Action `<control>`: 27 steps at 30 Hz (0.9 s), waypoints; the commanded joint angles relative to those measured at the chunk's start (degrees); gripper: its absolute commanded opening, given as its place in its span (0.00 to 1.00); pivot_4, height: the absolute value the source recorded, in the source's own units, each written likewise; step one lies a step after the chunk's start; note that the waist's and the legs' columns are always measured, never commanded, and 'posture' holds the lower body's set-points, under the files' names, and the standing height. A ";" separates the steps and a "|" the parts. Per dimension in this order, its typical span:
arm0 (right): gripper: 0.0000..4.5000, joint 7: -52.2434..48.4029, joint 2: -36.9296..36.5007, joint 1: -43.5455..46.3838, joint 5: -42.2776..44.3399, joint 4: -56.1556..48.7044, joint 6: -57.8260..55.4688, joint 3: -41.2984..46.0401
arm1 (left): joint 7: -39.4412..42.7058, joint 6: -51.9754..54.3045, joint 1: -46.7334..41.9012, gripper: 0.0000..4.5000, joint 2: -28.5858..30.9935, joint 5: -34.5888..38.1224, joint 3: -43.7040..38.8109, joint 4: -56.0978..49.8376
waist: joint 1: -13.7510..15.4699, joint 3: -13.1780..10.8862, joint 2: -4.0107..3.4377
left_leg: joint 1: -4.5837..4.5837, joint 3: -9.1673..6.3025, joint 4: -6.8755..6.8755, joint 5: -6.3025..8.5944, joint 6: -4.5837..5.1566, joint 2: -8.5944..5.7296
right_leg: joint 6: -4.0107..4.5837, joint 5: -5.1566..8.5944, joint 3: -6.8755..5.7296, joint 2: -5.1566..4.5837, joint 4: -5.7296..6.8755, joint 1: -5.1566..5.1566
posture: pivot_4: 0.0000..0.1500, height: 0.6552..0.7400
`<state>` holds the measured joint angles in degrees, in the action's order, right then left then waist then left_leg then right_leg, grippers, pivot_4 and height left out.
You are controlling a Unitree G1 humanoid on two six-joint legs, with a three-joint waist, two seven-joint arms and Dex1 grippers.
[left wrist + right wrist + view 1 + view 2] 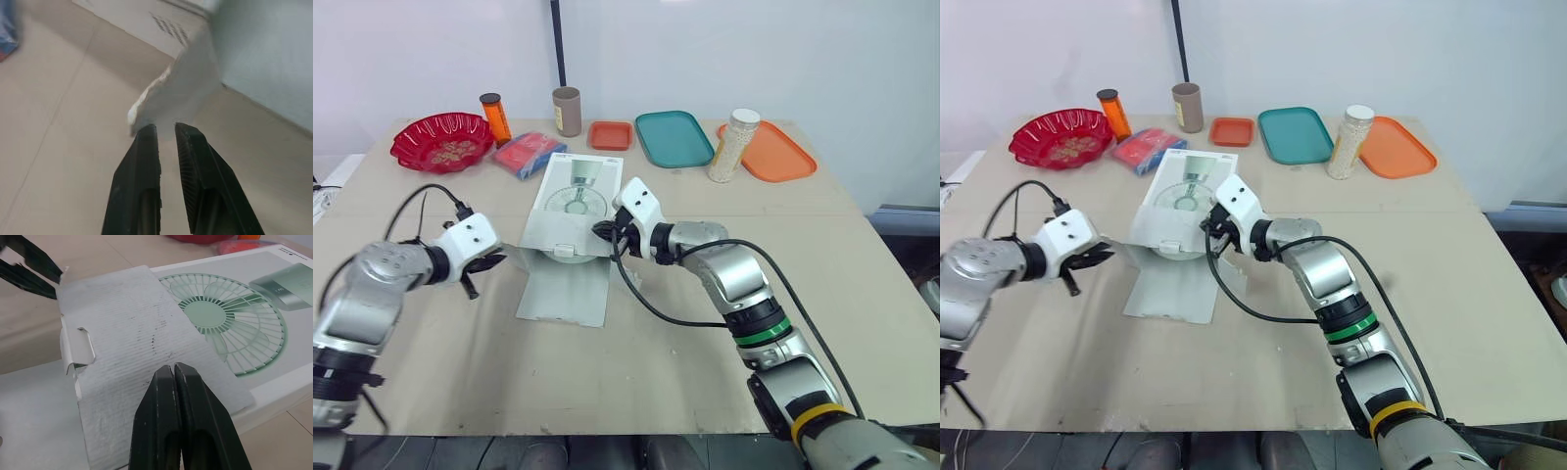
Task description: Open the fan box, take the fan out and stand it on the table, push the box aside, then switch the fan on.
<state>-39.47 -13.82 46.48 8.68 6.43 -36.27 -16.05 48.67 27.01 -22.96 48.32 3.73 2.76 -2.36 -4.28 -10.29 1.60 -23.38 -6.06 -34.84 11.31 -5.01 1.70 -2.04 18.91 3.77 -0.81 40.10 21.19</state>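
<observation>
The white fan box, printed with a green fan, lies flat at the middle of the table. Its long lid flap is spread out on the table toward me. A corrugated inner flap lies folded back over the printed top. My right gripper is shut, its fingertips resting just above that folded flap at the box's front edge. My left gripper is at the box's left front corner, open by a narrow gap. The ragged edge of a small side flap is at its tips.
Along the back of the table stand a red bowl, an orange bottle, a red and blue packet, a brown cylinder, a small orange tray, a teal tray, a white jar and an orange tray.
</observation>
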 commanded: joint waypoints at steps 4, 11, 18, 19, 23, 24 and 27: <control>0.01 -0.48 -0.08 -0.53 -0.82 0.69 -0.59 -0.75 | -11.77 1.33 -1.08 0.15 -11.41 2.23 -5.27 1.42 | 0.01 0.01 -0.01 | 0.02 -0.01 0.00 0.00 0.00 0.01 | 0.02 -0.01 -0.01 -0.01 0.05 0.00 | 1.00 1.00; 0.01 -0.60 -0.35 -0.95 -0.89 0.03 -0.98 -0.74 | -15.54 6.31 -3.41 0.15 -18.48 10.79 -12.72 0.05 | 0.00 0.02 0.02 | 0.00 -0.03 -0.05 0.00 -0.01 0.00 | 0.04 -0.02 -0.04 -0.04 0.05 -0.01 | 1.00 1.00; 0.01 -0.61 -0.28 -1.06 -1.12 0.12 -0.86 -0.84 | -15.53 7.88 -0.89 0.15 -18.66 12.18 -11.54 -1.85 | -0.01 0.02 0.02 | 0.05 -0.03 -0.05 -0.02 -0.04 -0.02 | 0.04 -0.03 -0.04 -0.06 0.04 -0.07 | 1.00 1.00; 0.01 -0.61 -0.28 -1.09 -1.20 0.11 -0.87 -0.90 | -15.73 8.18 -0.73 0.15 -18.60 12.27 -11.70 -1.86 | -0.01 0.02 0.02 | 0.05 -0.03 -0.05 -0.02 -0.04 -0.02 | 0.05 -0.03 -0.04 -0.05 0.04 -0.08 | 1.00 1.00; 0.01 -0.76 -0.37 -1.07 -1.40 0.28 -0.75 -1.04 | -15.99 10.36 0.66 0.15 -18.33 14.57 -13.49 -3.60 | -0.01 0.02 0.02 | 0.05 -0.03 -0.04 -0.02 -0.03 -0.02 | 0.04 -0.03 -0.04 -0.05 0.02 -0.08 | 1.00 1.00; 0.01 -0.79 -0.38 -1.08 -1.40 0.29 -0.74 -1.04 | -16.09 10.83 0.95 0.15 -18.32 15.11 -13.79 -4.02 | -0.01 0.02 0.02 | 0.05 -0.03 -0.04 -0.02 -0.03 -0.02 | 0.04 -0.03 -0.04 -0.05 0.02 -0.08 | 1.00 1.00; 0.01 -0.81 -0.22 -0.94 -1.53 0.57 -0.60 -1.11 | -16.50 10.89 2.04 0.15 -17.72 15.21 -13.84 -4.85 | 0.00 0.02 0.02 | 0.05 -0.04 -0.04 -0.02 -0.04 -0.01 | 0.05 -0.03 -0.05 -0.05 0.02 -0.08 | 1.00 1.00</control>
<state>-40.05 -14.02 46.23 7.81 6.21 -36.15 -16.06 32.52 38.04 -21.22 29.84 18.46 -9.73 -4.62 -4.29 -10.27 1.61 -23.33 -6.10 -34.88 11.29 -5.05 1.68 -1.99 18.88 3.72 -0.87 40.11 21.11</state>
